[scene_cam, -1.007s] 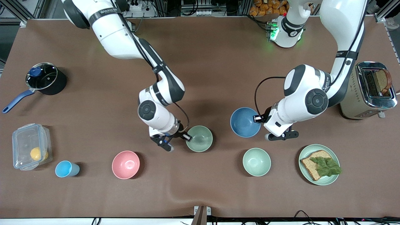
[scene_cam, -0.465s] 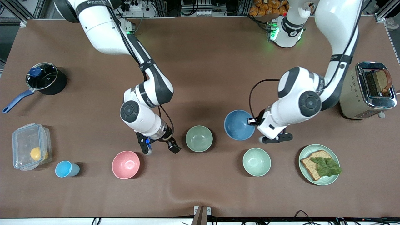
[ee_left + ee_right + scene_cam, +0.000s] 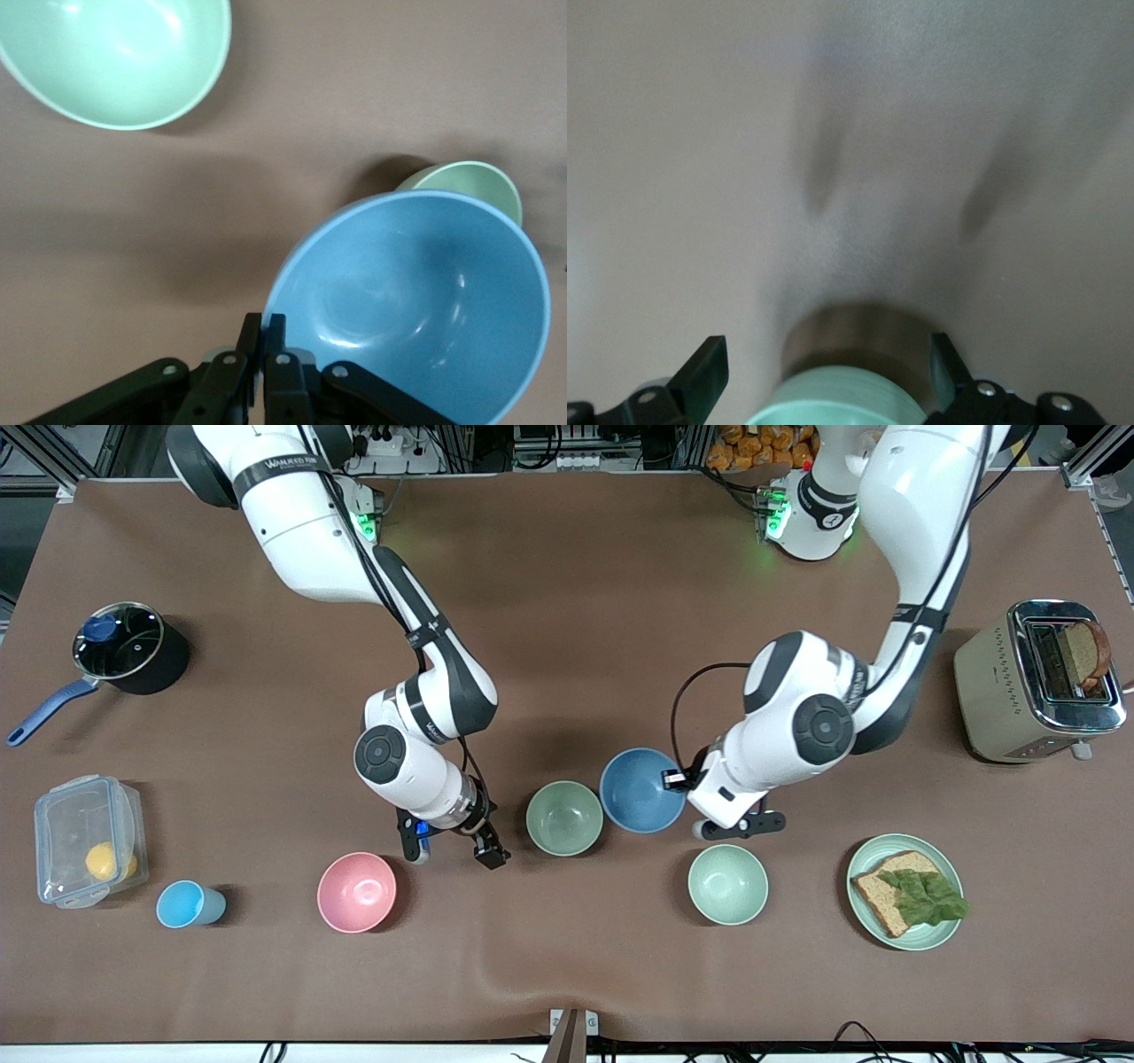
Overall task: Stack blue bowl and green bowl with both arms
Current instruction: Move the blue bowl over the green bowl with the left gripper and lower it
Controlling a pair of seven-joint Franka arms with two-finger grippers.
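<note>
We see the left gripper, fingers clamped on the blue bowl, now beside the green bowl, whose rim it partly hides, while the right gripper has withdrawn, fingers apart.

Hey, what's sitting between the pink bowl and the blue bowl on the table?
The green bowl sits between the pink bowl and the blue bowl, as the front view shows. The open right gripper hangs over the table between pink and green.

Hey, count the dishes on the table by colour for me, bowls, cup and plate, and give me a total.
Blue: 2, blue bowl, cup
Green: 3, green bowl, mint bowl, plate
Pink: 1, pink bowl
Total: 6
</note>
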